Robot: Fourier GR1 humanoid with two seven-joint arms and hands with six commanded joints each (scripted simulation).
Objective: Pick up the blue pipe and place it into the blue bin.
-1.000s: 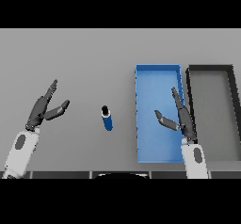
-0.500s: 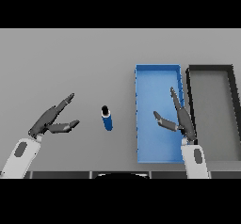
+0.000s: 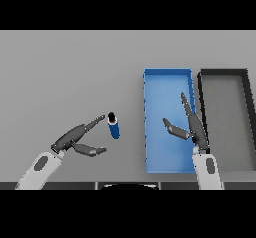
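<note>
The left hand (image 3: pixel 75 141) sits in the lower left of the frame, fingers stretched out straight toward the right and the thumb splayed below them, so it is open and holding nothing. Its longest fingertip reaches almost to the blue pipe (image 3: pixel 114 127); whether it actually touches the pipe is hard to make out from here. The pipe is a short blue cylinder with a dark end turned up and toward the top of the frame, resting on the grey table (image 3: pixel 70 72) just left of centre, near the blue bin (image 3: pixel 150 122) but clearly outside it. The right hand (image 3: pixel 192 127) hangs over the bin in the lower right, fingers straight and pointing toward the top of the frame, thumb sticking out to the left, also open and empty; it covers part of the bin's floor and right wall. The bin is a long rectangle, and a dark grey bin (image 3: pixel 202 97) of like shape stands right beside it, its far side cut off by the right edge of the frame. Both forearms run off at the bottom of the scene.
</note>
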